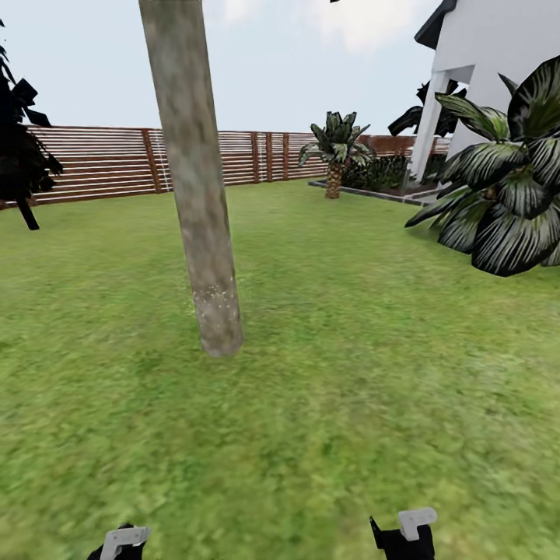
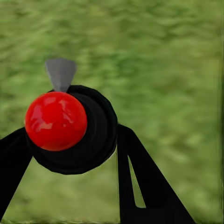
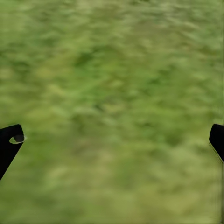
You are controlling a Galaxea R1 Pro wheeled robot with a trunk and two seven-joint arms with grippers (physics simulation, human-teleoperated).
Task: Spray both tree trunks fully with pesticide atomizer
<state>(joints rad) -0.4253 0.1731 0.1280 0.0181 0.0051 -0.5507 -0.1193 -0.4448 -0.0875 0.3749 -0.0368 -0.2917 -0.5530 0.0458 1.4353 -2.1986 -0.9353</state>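
Speckling tree trunk (image 1: 204,233), whitish pesticide (image 1: 208,297)

Glossy red atomizer (image 2: 56,120) (matt black body).

No legible text on anything here.

Flat, bright daylight lies evenly over the lawn (image 1: 350,373), with almost no cast shadow even at the foot of the tree trunk (image 1: 198,194), and the pale sky is hazy. Far things look soft and smeared, and the near-right palm leaves (image 1: 505,179) render dark with streaky highlights. In both wrist views the grass (image 3: 112,93) is heavily blurred, while the red ball (image 2: 56,121) carries a small glossy glare.
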